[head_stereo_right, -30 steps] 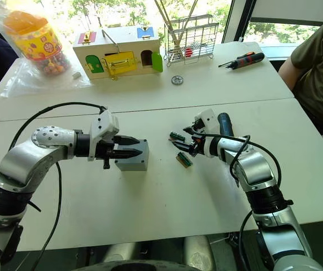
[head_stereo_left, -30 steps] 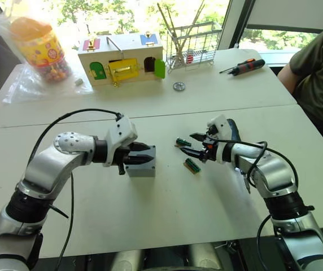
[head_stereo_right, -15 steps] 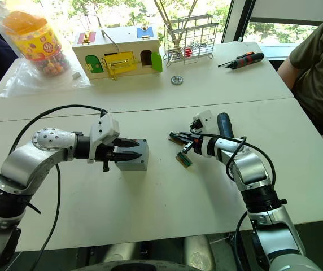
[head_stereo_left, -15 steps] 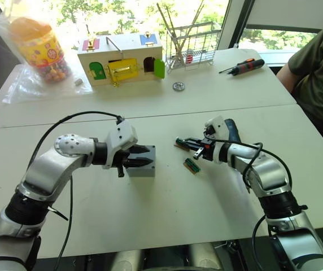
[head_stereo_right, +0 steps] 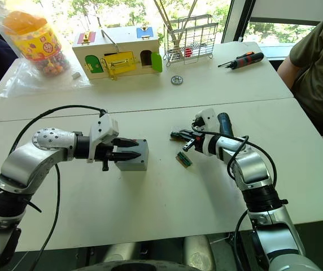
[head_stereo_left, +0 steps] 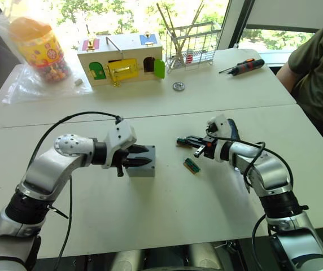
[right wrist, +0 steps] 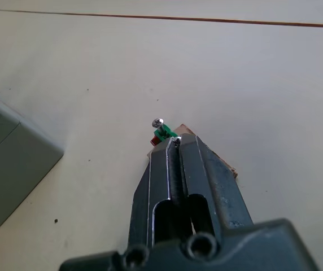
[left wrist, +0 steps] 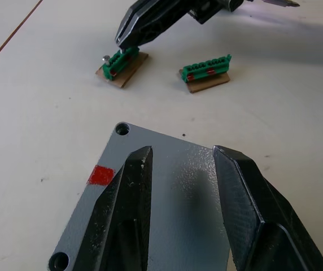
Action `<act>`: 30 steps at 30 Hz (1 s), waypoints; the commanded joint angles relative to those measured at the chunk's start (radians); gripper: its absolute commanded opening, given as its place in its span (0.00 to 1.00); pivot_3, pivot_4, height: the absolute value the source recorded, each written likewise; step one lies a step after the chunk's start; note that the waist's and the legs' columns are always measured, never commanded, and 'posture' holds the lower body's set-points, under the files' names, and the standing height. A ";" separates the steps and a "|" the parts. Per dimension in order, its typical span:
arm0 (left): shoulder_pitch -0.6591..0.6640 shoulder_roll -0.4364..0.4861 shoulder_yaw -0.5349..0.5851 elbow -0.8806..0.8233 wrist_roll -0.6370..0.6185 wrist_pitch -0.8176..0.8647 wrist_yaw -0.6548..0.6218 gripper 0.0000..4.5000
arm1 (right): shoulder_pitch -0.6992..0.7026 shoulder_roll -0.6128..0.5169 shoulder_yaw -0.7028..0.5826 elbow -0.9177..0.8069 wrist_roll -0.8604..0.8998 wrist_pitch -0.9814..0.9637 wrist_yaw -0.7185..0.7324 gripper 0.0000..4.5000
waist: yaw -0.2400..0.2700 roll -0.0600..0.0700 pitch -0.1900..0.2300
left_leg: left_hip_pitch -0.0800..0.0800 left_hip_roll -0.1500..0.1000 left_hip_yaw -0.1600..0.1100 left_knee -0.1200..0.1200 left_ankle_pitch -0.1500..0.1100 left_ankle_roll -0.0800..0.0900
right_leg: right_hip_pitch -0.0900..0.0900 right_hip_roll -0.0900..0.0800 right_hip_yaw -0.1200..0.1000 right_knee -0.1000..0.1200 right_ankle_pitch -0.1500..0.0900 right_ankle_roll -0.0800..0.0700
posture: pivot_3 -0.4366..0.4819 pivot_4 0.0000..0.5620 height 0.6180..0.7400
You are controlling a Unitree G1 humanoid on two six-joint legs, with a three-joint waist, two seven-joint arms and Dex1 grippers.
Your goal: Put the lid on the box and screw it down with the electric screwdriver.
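Grey plastic is seen at the middle of the white table [head_stereo_left: 167, 226]: the box [head_stereo_left: 143, 162] stands there with the lid [left wrist: 167, 186] seated flat on top, its corner screw holes visible and a small red mark near one edge. The left tool [head_stereo_left: 140, 156] is held over the box from the robot's left side, its two black fingers [left wrist: 122, 214] spread apart above the lid; nothing is gripped between them, and whether the tips touch the lid cannot be told.

The right tool [head_stereo_left: 188, 140] is positioned to the right of the box, well apart from it. Its fingers are pressed together, with no gap shown in the right wrist view, and the tips are set down against a small green terminal block on a brown base [left wrist: 122, 63]. A single screw [right wrist: 158, 122] is noted standing in the end of that block. Whether anything is pinched between the tips cannot be told. A second green terminal block [head_stereo_left: 192, 165] lies near the first, on the side toward the robot.

A dark blue cylindrical body, taken to be the electric screwdriver [head_stereo_right: 224, 124], lies on the table behind the right wrist.

At the far end of the table a wooden toy house [head_stereo_left: 122, 56], a wire rack [head_stereo_left: 192, 42], a red-and-black manual screwdriver [head_stereo_left: 243, 66] and a candy jar [head_stereo_left: 37, 48] are recorded. A seated person [head_stereo_left: 319, 73] is observed at the right edge.
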 commanded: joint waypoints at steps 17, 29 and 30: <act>0.029 0.117 0.161 0.028 -0.029 0.013 -0.022 0.38 | -0.099 0.119 0.076 -0.213 0.130 0.133 0.020 0.01 | -0.001 0.000 0.000 | 0.000 0.000 0.000 -0.001 0.000 0.000 | -0.001 0.000 0.000 0.000 0.000 0.000 | 0.48 0.27 1.00; 0.077 0.115 0.173 -0.035 -0.062 0.054 0.013 0.38 | -0.075 0.122 0.123 -0.203 0.127 0.133 0.041 0.01 | -0.002 0.000 0.000 | 0.000 0.000 -0.001 0.000 0.000 0.000 | -0.001 0.000 0.000 0.001 0.000 0.000 | 0.48 0.27 1.00; 0.076 0.114 0.172 -0.035 -0.062 0.054 0.015 0.38 | -0.074 0.121 0.123 -0.202 0.125 0.132 0.041 0.01 | -0.002 0.000 0.000 | 0.000 0.000 -0.001 0.000 0.000 0.000 | -0.001 0.000 0.000 0.001 0.000 0.000 | 0.48 0.27 1.00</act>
